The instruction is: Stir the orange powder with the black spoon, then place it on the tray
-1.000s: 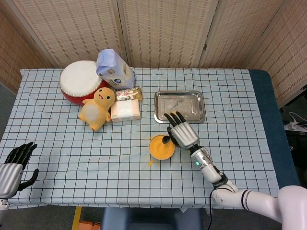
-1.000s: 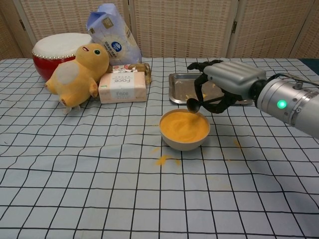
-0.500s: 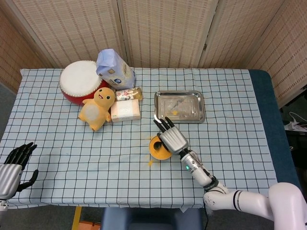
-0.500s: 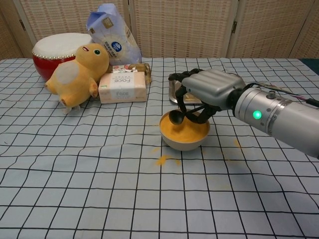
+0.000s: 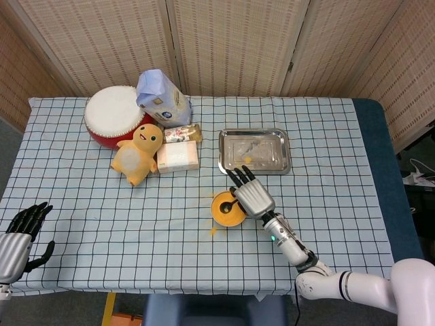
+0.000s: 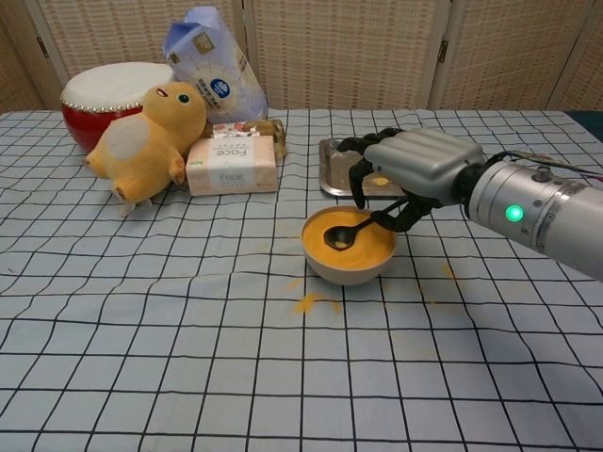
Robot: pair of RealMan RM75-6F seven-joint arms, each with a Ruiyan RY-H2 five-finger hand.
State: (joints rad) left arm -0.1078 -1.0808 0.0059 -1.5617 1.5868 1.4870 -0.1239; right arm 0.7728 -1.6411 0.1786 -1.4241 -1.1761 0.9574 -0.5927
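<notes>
Near the middle of the frame, my right hand [image 6: 415, 169] holds the black spoon [image 6: 341, 235] in its fingers, scoop down in the orange powder [image 6: 363, 247]. I think I am stirring. Next I lift it to the tray [image 5: 254, 151] just behind. Spilled powder [image 6: 309, 302] dots the desk [image 6: 188, 358]. My left hand [image 5: 19, 234] rests open, lower left.

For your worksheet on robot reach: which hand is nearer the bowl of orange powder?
Right. The right hand holds the black spoon in the bowl; the left hand rests far off at the table's edge.

Staged lab tabletop: checked cloth [image 5: 170, 224], folding screen [image 5: 231, 44] backdrop, assorted props.
</notes>
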